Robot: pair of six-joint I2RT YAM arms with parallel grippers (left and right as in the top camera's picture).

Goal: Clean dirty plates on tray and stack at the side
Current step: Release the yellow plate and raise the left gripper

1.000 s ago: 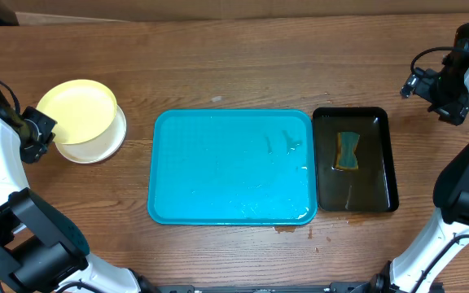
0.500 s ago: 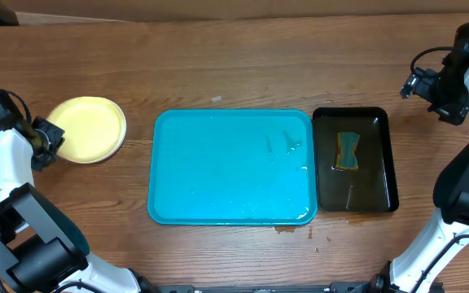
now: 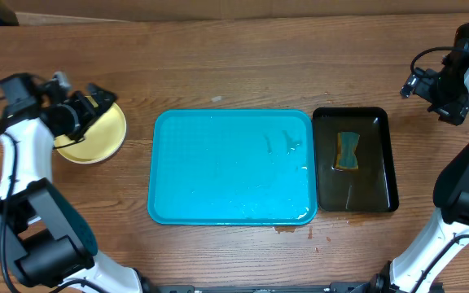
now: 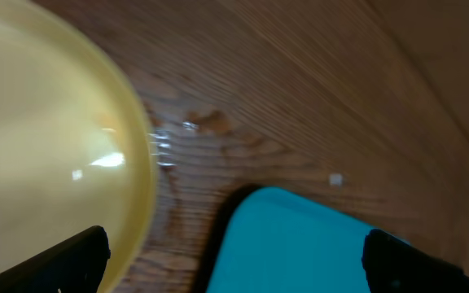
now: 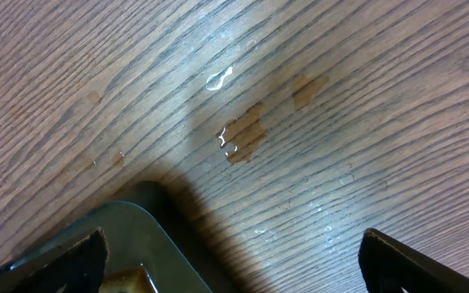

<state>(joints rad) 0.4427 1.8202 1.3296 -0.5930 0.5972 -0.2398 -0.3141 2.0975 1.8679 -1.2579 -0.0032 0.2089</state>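
One view, overhead, shows whole tray point(image 3: 233, 167).

A wood strip point(image 3: 138, 159) separates plates point(image 3: 104, 140) from tray point(image 3: 218, 175).

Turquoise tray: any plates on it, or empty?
Empty of plates. Overhead shows the turquoise tray bare apart from wet streaks; the pale yellow plate lies to its left.

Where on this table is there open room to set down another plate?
The turquoise tray is bare but wet. Bare table runs behind both trays and between the yellow plate and that tray. Crowded: the left gripper over the plate, the black tray with its sponge.
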